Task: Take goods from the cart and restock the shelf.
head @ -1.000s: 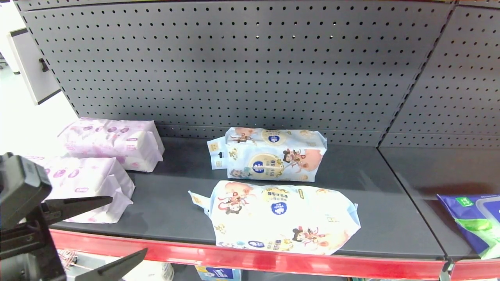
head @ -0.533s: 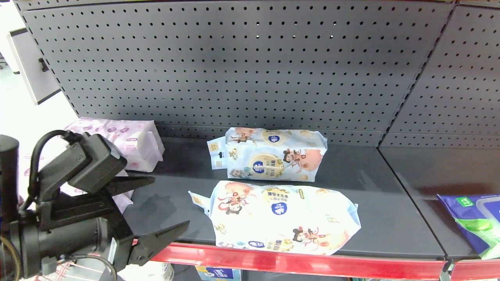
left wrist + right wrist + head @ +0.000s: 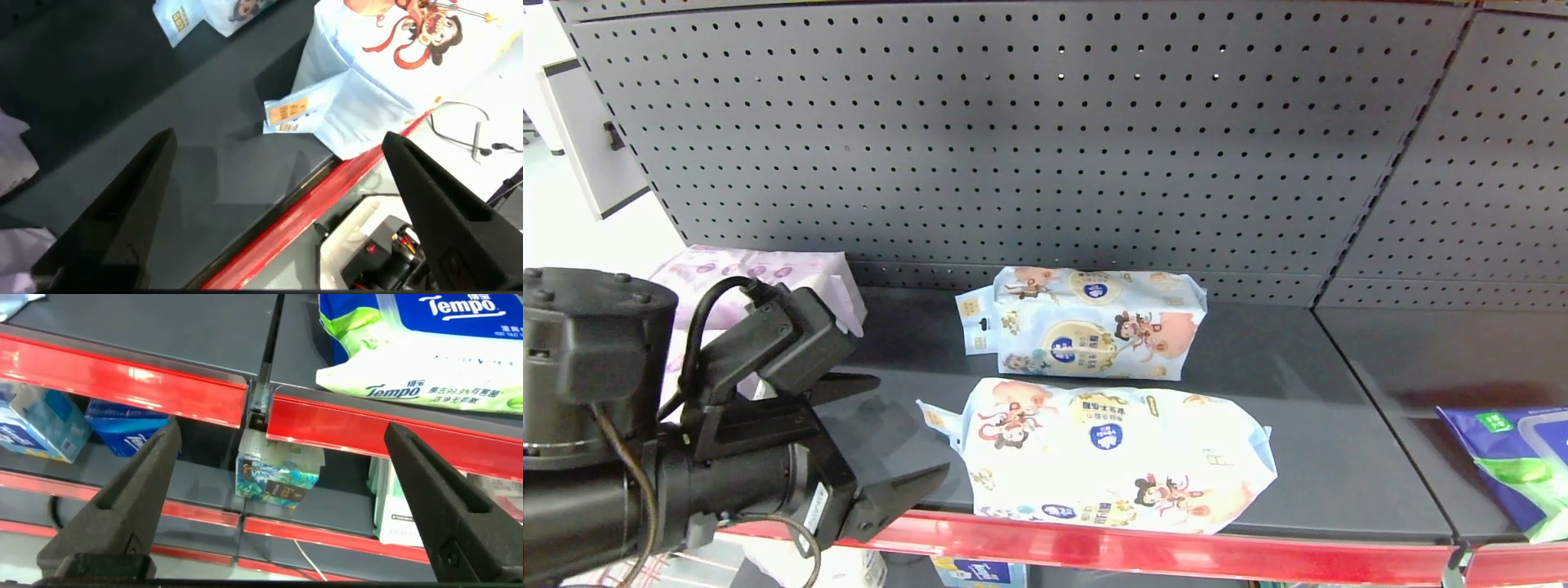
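Note:
Two cartoon-printed pale blue packs lie on the dark shelf (image 3: 1307, 457). The front pack (image 3: 1111, 457) lies flat by the red shelf edge (image 3: 1143, 555), and the rear pack (image 3: 1094, 322) stands near the pegboard. My left gripper (image 3: 913, 425) is open and holds nothing, just left of the front pack and above the red edge. In the left wrist view the gripper (image 3: 278, 139) points at the front pack's tabbed corner (image 3: 343, 106). My right gripper (image 3: 282, 431) is open and holds nothing, in front of lower red shelf edges (image 3: 122, 367).
A purple-patterned pack (image 3: 768, 273) lies at the shelf's left, partly behind my left arm. A blue and green pack (image 3: 1519, 465) lies on the neighbouring shelf section to the right, also seen as that pack (image 3: 425, 335). Boxed goods (image 3: 278, 478) sit on the lower shelf.
My left arm has moved right toward the front cartoon pack, still open, and now hides the front purple pack. The packs have not moved.

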{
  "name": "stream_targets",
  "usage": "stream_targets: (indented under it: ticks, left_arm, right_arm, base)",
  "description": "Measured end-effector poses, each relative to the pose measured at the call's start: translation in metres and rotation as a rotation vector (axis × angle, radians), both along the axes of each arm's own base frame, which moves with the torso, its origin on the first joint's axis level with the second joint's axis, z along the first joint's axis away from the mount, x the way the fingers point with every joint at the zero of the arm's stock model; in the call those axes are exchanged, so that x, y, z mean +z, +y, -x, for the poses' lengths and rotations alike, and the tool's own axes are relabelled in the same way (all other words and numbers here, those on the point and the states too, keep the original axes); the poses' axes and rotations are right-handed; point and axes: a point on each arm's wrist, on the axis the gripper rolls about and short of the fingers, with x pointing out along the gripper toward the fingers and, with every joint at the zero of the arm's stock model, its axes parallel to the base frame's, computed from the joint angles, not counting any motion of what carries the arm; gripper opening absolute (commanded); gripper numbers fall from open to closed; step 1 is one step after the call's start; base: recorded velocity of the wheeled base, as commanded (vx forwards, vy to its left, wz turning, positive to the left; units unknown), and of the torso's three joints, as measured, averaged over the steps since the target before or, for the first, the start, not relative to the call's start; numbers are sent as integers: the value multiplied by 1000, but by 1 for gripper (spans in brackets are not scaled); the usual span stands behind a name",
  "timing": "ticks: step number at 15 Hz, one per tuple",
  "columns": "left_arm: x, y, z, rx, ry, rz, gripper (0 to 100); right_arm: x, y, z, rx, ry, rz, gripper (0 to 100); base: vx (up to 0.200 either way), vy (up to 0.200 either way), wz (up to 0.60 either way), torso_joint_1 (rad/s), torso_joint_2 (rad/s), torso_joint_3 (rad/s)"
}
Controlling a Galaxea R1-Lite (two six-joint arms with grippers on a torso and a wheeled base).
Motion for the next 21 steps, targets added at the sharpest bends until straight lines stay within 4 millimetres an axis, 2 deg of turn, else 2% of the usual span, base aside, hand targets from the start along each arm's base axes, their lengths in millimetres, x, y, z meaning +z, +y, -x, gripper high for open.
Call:
stream_targets:
  ticks: [11, 21]
  left_arm:
    - [3, -18, -25, -3, 12, -7, 100]
    - [3, -24, -18, -46, 17, -5, 100]
  right_arm:
    - [0, 0, 0, 0, 0, -2, 100]
    - [0, 0, 0, -1, -1, -3, 100]
  base:
    - [0, 0, 0, 0, 0, 0]
    - [0, 0, 0, 0, 0, 0]
